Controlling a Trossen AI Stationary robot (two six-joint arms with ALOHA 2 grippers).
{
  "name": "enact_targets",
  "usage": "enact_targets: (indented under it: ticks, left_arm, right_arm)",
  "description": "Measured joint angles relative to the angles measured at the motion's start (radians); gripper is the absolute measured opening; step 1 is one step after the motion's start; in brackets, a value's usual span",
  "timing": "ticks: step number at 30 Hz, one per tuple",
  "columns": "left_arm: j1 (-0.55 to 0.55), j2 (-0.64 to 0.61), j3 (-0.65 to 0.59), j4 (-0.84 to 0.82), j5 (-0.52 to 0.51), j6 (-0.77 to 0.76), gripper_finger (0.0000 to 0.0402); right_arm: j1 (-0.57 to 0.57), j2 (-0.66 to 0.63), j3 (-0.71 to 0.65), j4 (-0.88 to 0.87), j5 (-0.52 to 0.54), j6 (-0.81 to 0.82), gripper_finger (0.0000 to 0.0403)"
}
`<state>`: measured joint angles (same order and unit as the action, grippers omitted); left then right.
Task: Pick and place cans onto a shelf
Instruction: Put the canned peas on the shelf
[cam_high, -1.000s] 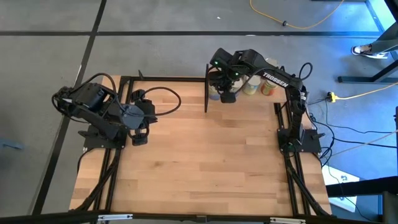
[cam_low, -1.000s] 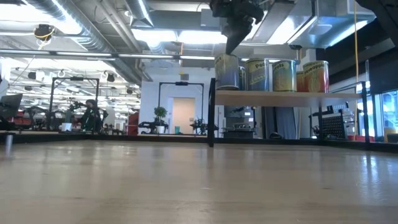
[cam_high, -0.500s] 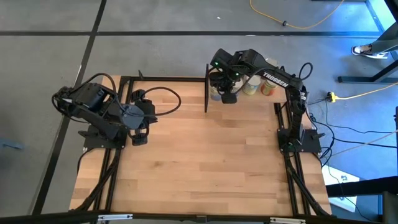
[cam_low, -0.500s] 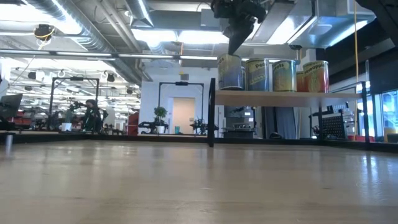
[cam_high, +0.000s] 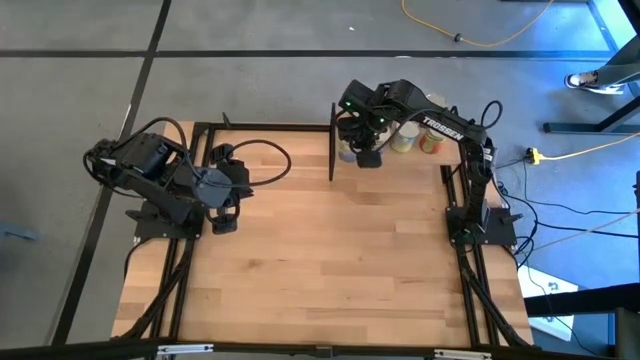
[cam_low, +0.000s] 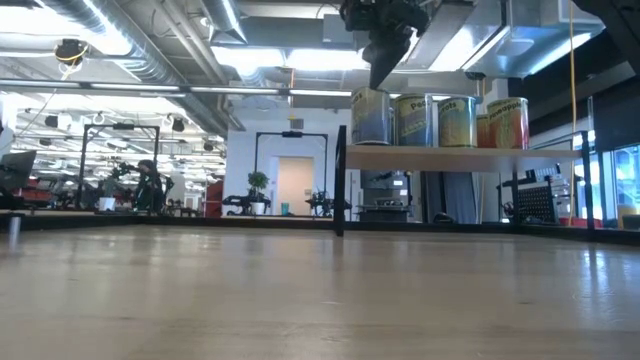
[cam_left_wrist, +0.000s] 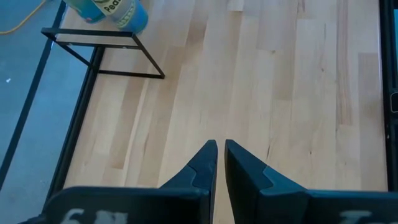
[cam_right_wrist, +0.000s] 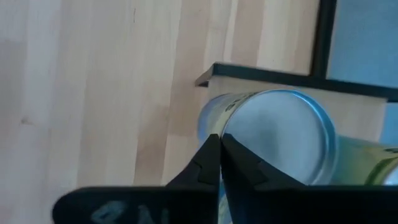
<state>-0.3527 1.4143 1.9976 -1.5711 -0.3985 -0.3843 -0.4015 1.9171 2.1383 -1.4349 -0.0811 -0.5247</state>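
Right pincer, fingers together, hides part of shelf cans

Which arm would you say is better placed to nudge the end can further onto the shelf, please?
Probably the right: its pincer, shut, hangs just above the end can on the shelf. The left pincer waits across the table.
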Motion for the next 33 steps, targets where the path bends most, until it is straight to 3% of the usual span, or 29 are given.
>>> enact_targets:
  ticks: [33]
  left_arm:
    - [0.0, 0.0, 0.0, 0.0, 0.0, 0.002, 0.0025]
  right_arm:
    - [0.006, -0.008, -0.029, 0.019, 0.019, 0.007, 0.0017]
